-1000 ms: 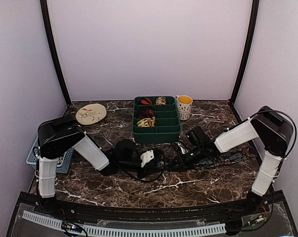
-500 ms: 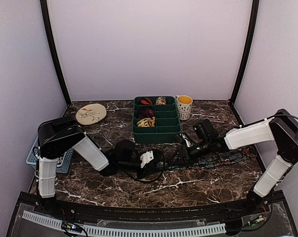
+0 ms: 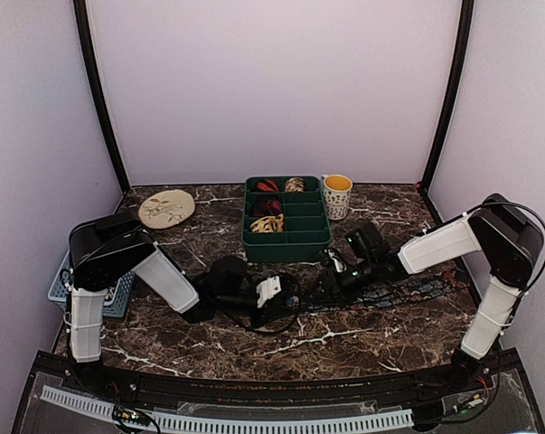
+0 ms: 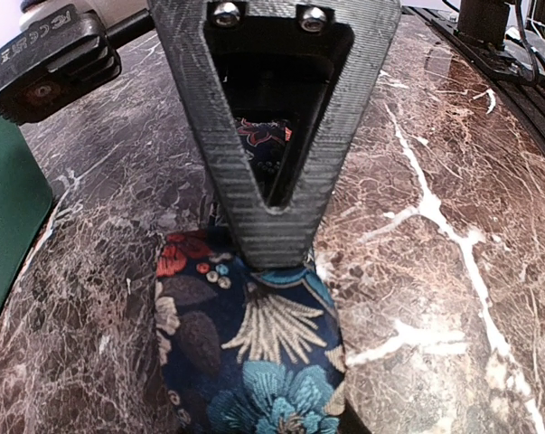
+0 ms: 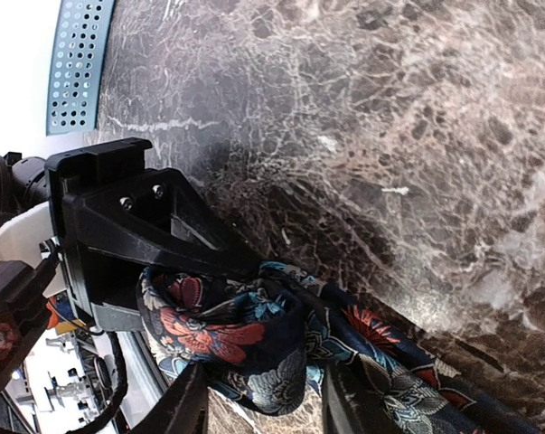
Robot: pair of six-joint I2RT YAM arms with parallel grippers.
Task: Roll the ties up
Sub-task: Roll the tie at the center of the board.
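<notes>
Left gripper (image 4: 277,255), jaws together, pinches floral tie (image 4: 254,353) on marble table (image 4: 453,181); right gripper (image 5: 261,398), at its 3 o'clock, clamps the tie's coiled end.

The tie (image 3: 421,289) lies before the tray (image 3: 287,251), seemingly holding rolled ties (image 3: 267,223), with cup (image 3: 336,196) right and plate (image 3: 166,208) left.

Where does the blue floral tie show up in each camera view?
Top external: the floral tie is a dark strip on the table, right of centre.
Left wrist: bottom centre, running under the left gripper.
Right wrist: bunched at lower centre.
Shared landmark: the marble table.
</notes>
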